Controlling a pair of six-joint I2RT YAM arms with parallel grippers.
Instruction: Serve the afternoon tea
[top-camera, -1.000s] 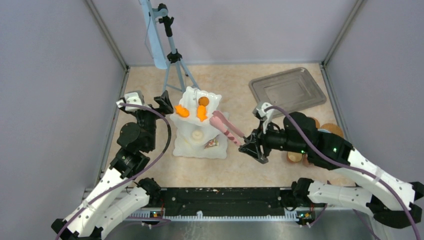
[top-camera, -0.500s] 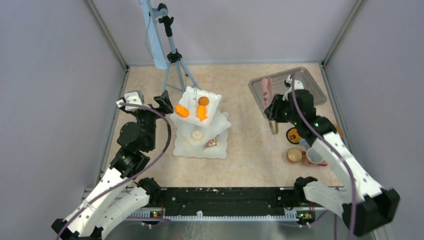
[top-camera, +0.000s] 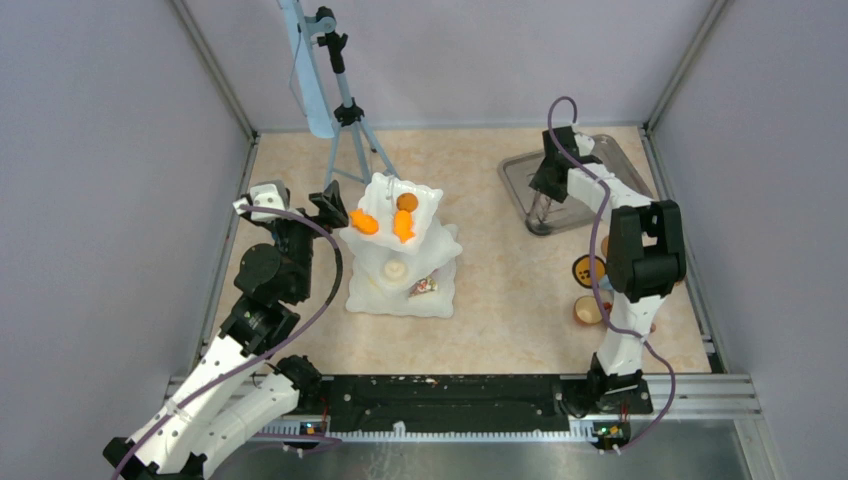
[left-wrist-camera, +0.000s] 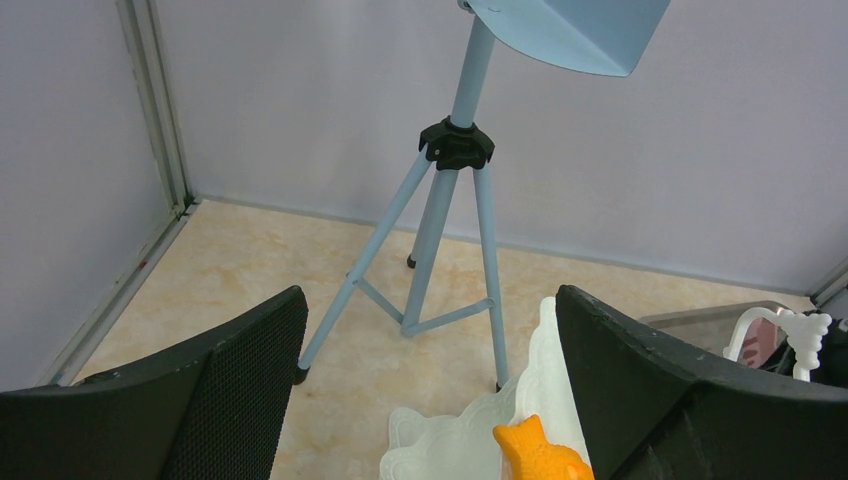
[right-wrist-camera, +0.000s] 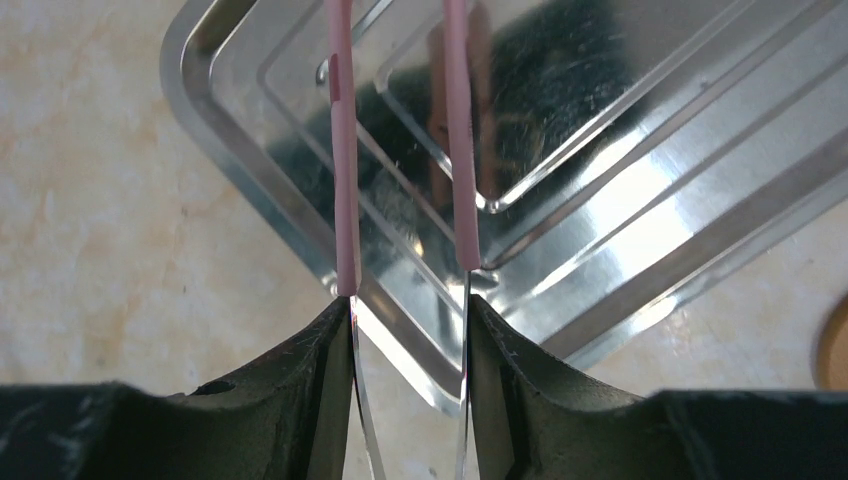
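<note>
Though their tips run off-frame at 12 o'clock, pink tongs (right-wrist-camera: 345, 180) sit clamped in right hand (right-wrist-camera: 408, 330) over tray (right-wrist-camera: 600, 220); left hand (left-wrist-camera: 430, 300) spread wide.

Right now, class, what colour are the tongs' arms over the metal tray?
The tongs are pink, bare metal at the held end; right wrist view shows best.

A shiny rectangular metal tray (right-wrist-camera: 620, 190) lies at the far right of the beige marbled tabletop (top-camera: 480, 310), pink-armed metal tongs (right-wrist-camera: 345, 180) extending over its near-left corner, while a light-blue tripod (top-camera: 345, 115) stands just behind a white tiered plastic stand (top-camera: 372, 290).
</note>
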